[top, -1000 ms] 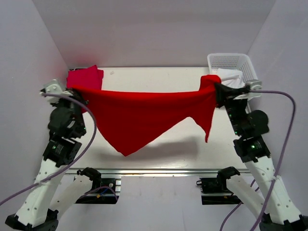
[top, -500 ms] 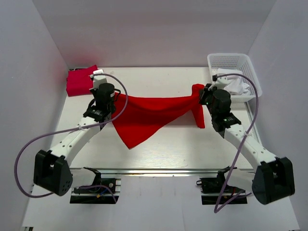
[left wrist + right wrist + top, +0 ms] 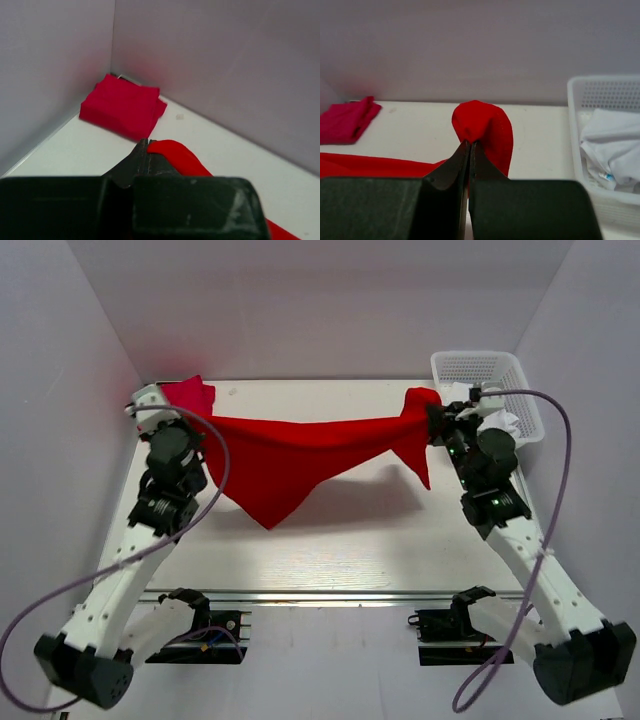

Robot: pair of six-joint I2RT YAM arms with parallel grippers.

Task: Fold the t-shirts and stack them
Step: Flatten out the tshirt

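Note:
The bright red t-shirt hangs stretched in the air between both grippers, its lower point drooping toward the table. My left gripper is shut on its left end, seen as a red fold beside the fingertips. My right gripper is shut on its right end, a red bunch above the fingertips, with a flap hanging down. The pinkish crimson t-shirt lies folded in the far left corner, partly hidden behind the left arm. It also shows in the left wrist view and the right wrist view.
A white mesh basket with white cloth inside stands at the far right corner, just behind the right gripper. Grey walls close in the table on the left, back and right.
Both grippers rose and spread apart toward the far corners, lifting the red t-shirt off the table and pulling it taut again. Half a second ago they were lower and nearer the middle.

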